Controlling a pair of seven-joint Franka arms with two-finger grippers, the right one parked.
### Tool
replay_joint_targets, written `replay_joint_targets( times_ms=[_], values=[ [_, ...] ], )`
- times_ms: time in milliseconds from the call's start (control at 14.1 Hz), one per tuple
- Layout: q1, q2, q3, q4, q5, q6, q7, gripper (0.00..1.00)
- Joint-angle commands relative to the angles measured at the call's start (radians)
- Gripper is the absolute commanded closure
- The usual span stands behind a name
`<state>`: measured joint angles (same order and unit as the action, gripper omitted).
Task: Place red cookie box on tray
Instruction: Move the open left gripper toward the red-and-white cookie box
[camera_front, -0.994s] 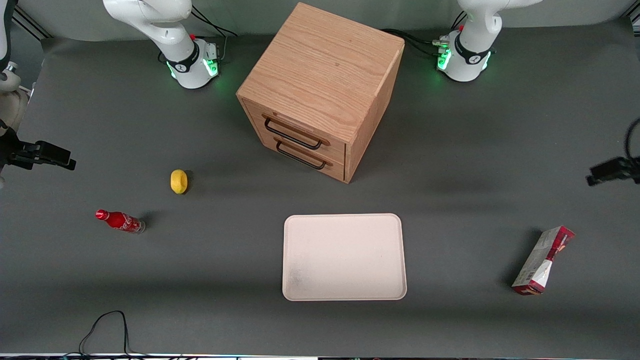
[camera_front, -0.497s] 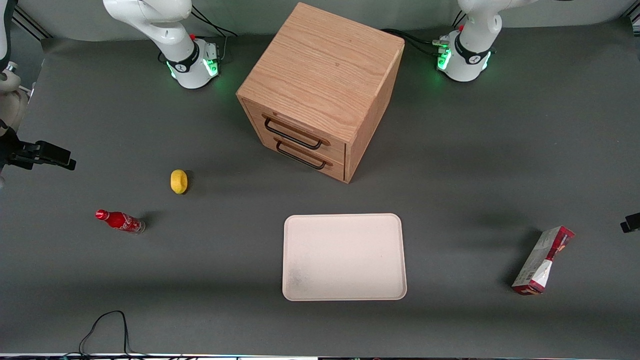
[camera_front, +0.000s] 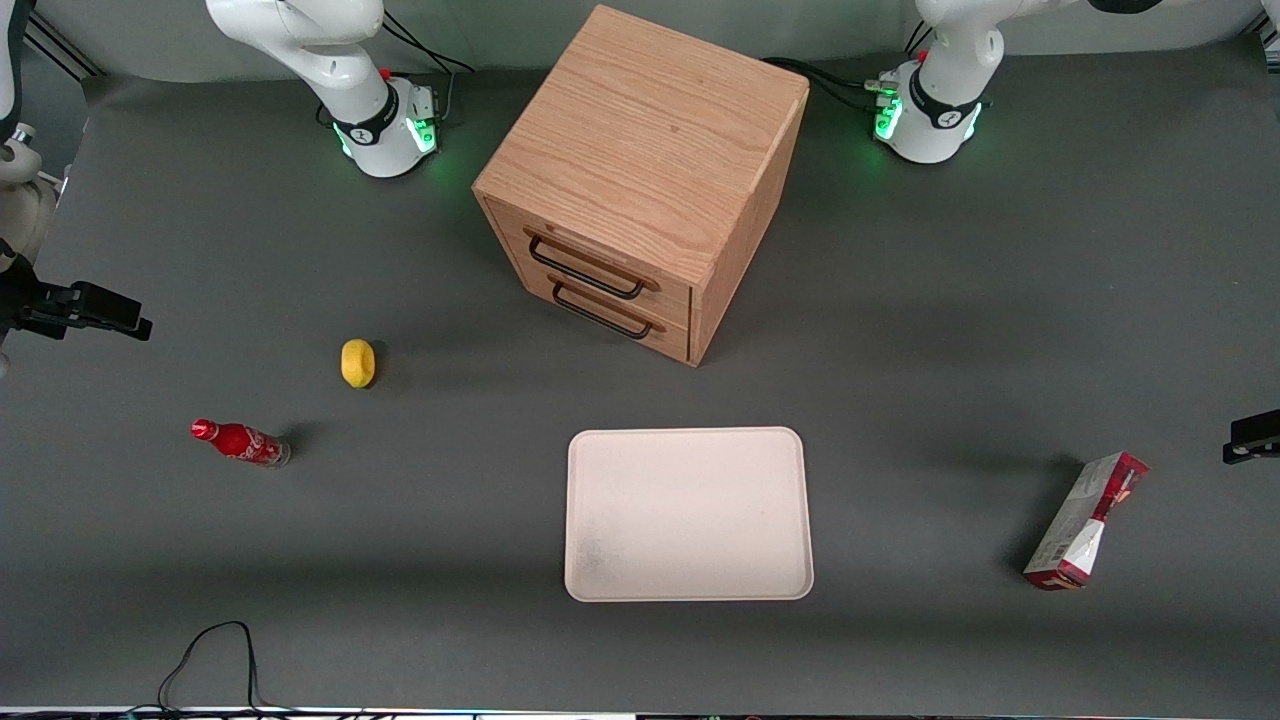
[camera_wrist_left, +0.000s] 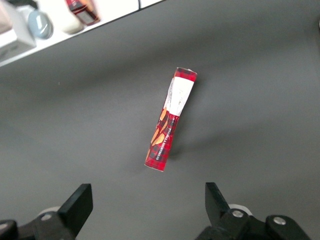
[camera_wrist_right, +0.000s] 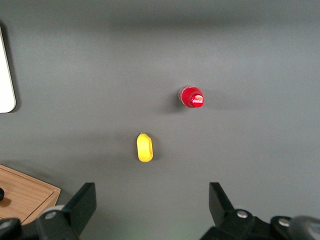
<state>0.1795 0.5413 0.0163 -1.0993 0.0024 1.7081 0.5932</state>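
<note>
The red cookie box (camera_front: 1087, 520) stands tilted on the grey table toward the working arm's end, well apart from the cream-white tray (camera_front: 688, 514), which has nothing on it. In the left wrist view the box (camera_wrist_left: 170, 120) shows its narrow red and white side. My left gripper (camera_wrist_left: 148, 205) hangs above the table with its fingers (camera_wrist_left: 80, 205) wide open and empty, a short way off the box's red end. In the front view only a black part of the gripper (camera_front: 1252, 437) shows at the frame's edge, above and beside the box.
A wooden drawer cabinet (camera_front: 640, 180) stands farther from the front camera than the tray. A yellow fruit (camera_front: 358, 362) and a small red soda bottle (camera_front: 240, 442) lie toward the parked arm's end. A black cable (camera_front: 210, 650) loops near the table's front edge.
The black part of my left gripper has moved nearer to the front camera, closer to the cookie box. The box and the tray have not moved.
</note>
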Motion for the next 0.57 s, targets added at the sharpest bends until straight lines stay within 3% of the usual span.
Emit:
replay_joint_targets(
  times_ms=[0,213,497],
  values=[
    [-0.026,0.019,0.004,0.03,0.031,0.025,0.198,0.0],
    [-0.022,0.022,0.002,0.018,0.019,0.031,0.383,0.0],
    [-0.017,0.029,0.002,-0.089,-0.005,0.082,0.387,0.0]
  ],
)
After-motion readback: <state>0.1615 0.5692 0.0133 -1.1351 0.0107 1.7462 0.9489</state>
